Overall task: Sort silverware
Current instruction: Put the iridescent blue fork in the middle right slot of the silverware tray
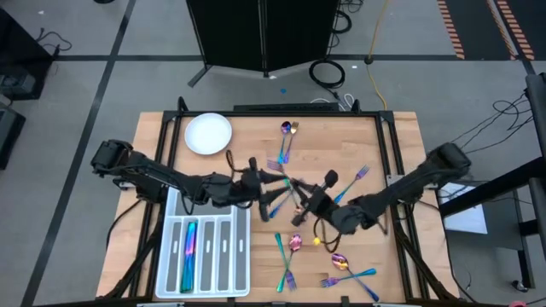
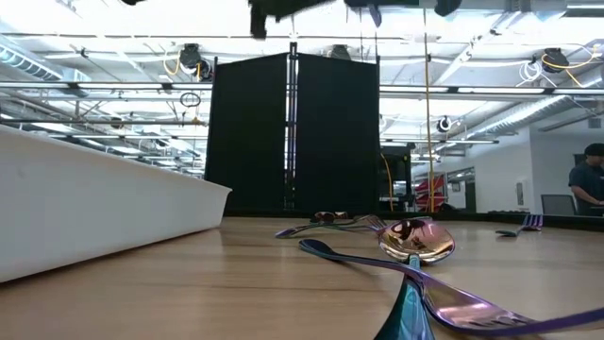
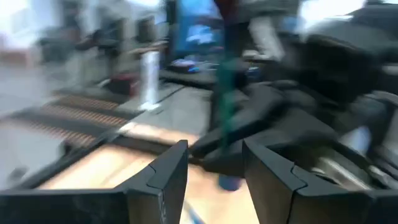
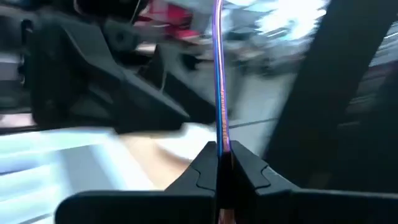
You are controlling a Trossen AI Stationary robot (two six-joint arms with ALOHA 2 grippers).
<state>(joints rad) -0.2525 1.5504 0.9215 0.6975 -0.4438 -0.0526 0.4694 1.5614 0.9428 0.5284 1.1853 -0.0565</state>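
The right claw [image 4: 217,158] is clamped on a slim utensil handle [image 4: 219,81], its long axis running upright across the fingertips above mid-tabletop [image 1: 247,136]. The left claw [image 3: 214,180], jaws apart and empty, faces it. Several pieces lie in the compartment tray [image 1: 162,256]; most silverware, like a spoon [image 1: 288,129], waits unsorted.

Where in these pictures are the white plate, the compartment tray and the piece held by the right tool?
white plate [image 1: 208,134], high view, centre of the plate.
compartment tray [image 1: 168,211], high view, its far-left rim.
held silverware piece [image 4: 219,74], right wrist view, mid-shaft.
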